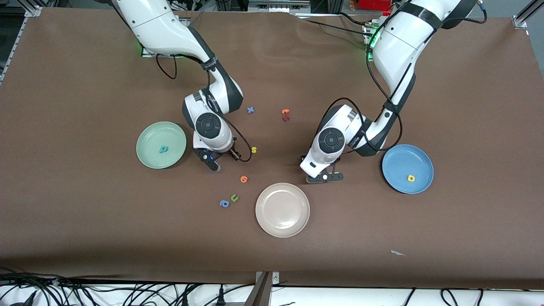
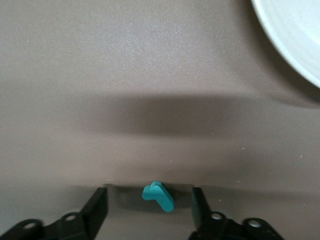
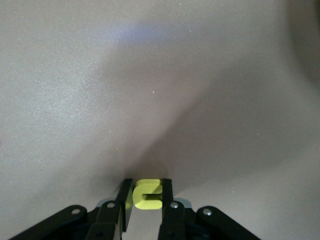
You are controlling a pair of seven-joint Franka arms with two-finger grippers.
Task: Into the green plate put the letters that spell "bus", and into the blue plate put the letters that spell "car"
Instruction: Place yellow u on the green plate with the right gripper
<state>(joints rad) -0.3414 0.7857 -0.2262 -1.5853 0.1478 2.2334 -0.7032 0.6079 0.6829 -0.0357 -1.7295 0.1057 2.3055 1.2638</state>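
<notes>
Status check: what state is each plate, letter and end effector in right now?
Green plate: holds teal b.
Blue plate: holds yellow a.
Beige plate: empty.
Right end effector: shut on yellow u.
Left end effector: open around teal r.
Yellow s: loose on table.

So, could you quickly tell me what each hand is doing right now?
Left hand: open around the teal letter, not yet gripping.
Right hand: closed on the yellow letter.
</notes>
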